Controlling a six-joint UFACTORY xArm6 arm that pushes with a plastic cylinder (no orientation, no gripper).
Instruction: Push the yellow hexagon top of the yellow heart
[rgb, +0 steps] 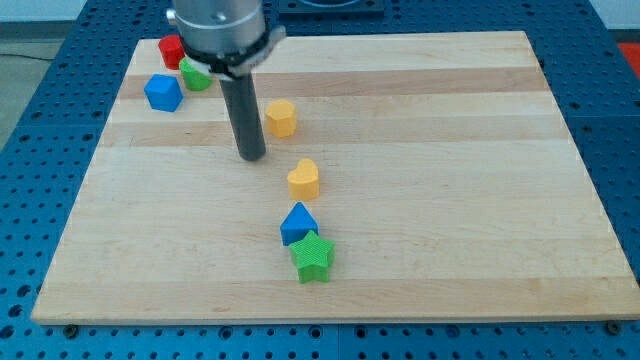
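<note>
The yellow hexagon (281, 117) lies on the wooden board, above the view's middle. The yellow heart (304, 178) lies below it and slightly to the right, a clear gap between them. My tip (252, 156) touches the board left of both, a little lower than the hexagon and a small gap away from it. The dark rod rises from the tip to the arm's round head at the view's top.
A blue triangular block (298, 222) and a green star (313, 256) sit touching below the heart. At the view's top left are a blue block (162, 92), a green block (195, 74) and a red block (171, 50). The board's left edge (75, 210) slants.
</note>
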